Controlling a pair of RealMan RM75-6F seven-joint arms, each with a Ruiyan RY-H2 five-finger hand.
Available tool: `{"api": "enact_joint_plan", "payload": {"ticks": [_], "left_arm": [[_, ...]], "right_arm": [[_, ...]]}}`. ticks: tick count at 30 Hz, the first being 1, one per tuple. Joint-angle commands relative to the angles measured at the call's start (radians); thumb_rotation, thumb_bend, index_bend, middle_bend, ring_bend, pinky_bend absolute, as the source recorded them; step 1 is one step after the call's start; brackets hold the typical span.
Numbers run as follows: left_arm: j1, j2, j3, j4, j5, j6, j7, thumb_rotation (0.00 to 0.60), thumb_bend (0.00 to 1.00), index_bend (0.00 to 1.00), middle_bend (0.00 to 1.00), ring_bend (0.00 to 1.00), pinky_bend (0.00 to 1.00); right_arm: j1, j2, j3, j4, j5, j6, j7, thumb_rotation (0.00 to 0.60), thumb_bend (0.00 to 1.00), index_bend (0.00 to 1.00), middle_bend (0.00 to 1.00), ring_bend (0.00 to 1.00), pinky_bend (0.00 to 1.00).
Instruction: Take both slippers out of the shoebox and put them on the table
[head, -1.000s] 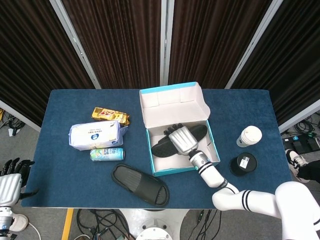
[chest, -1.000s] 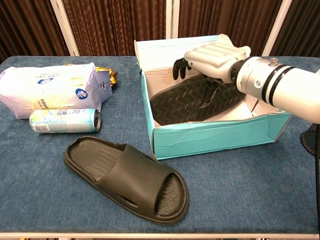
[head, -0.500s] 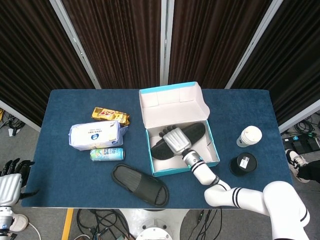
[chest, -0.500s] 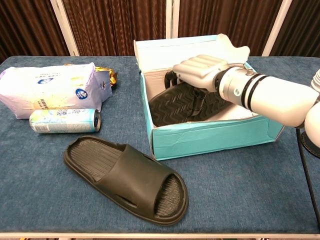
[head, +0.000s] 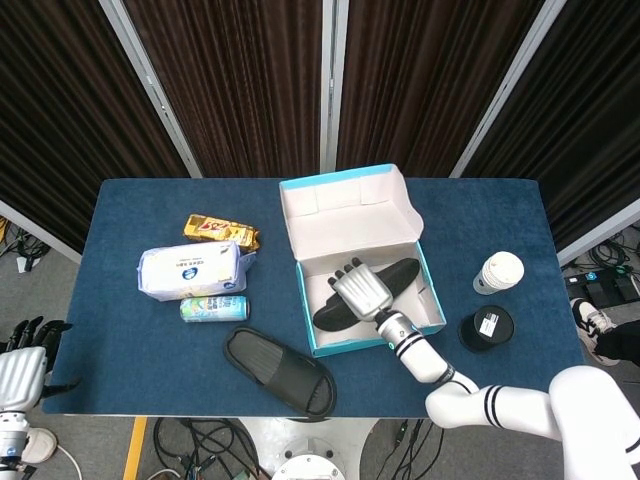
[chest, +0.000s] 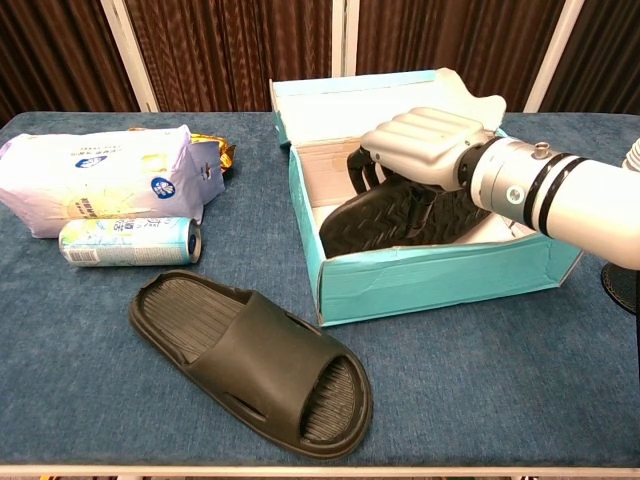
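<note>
Dark curtains behind, blue cloth table (head: 130, 350) in front. Near its middle, a teal shoebox (chest: 440, 282) with the lid flap standing up at the back. Inside the box, one black slipper (chest: 400, 215) lying sole-up and tilted, toe end toward the box's front-left corner. Right hand (chest: 425, 140) reaching into the box from the right, palm down over the slipper, fingers (chest: 362, 165) curled down around its far edge; appears to grip the slipper, though contact on the underside is hidden. In the head view, the same right hand (head: 362, 290) across the middle of the slipper (head: 395, 275).

On the cloth in front of the box's left corner, the second slipper (chest: 255, 362), right way up, just beside the box but apart from it.

Further left: a white tissue pack (chest: 100, 180), a can (chest: 128, 241) lying on its side just in front of it, a gold snack bag (head: 221, 231) behind. Right of the box: a paper cup (head: 498, 272) and a black round lid (head: 486, 327).

Left hand (head: 22, 360) off the table's left corner, low, holding nothing, dark fingers spread.
</note>
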Motion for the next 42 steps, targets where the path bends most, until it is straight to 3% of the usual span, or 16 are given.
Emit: {"api": "enact_joint_plan", "payload": {"ticks": [1,8,14,21,35,42], "left_arm": [[0.002,0.0,0.001,-0.001,0.001,0.003,0.0,0.6,0.0,0.22,0.16,0.05,0.04],[0.009,0.004,0.002,-0.003,-0.004,0.01,0.001,0.6,0.0,0.22,0.16,0.05,0.04],[0.015,0.007,0.003,-0.009,-0.005,0.016,0.005,0.6,0.0,0.22,0.16,0.05,0.04],[0.022,0.013,0.005,-0.019,-0.009,0.021,0.014,0.6,0.0,0.22,0.16,0.05,0.04],[0.012,0.029,0.002,-0.049,0.003,0.022,0.034,0.6,0.0,0.22,0.16,0.05,0.04],[0.01,0.039,0.0,-0.062,0.003,0.024,0.046,0.6,0.0,0.22,0.16,0.05,0.04]], "right_arm": [[0.002,-0.026,-0.001,0.037,-0.01,-0.004,-0.006,0.6,0.06,0.47,0.45,0.39,0.32],[0.009,-0.095,0.014,0.16,-0.106,0.041,0.045,0.6,0.32,0.73,0.59,0.52,0.5],[0.029,-0.134,0.04,0.274,-0.209,0.093,0.148,0.6,0.37,0.84,0.66,0.59,0.56],[0.039,-0.132,0.075,0.327,-0.255,0.122,0.233,0.6,0.37,0.86,0.67,0.6,0.56],[0.009,0.098,0.123,-0.013,-0.241,0.079,0.333,0.6,0.37,0.87,0.67,0.6,0.54],[-0.046,0.29,0.138,-0.328,-0.297,0.137,0.405,0.6,0.37,0.87,0.67,0.59,0.54]]}}
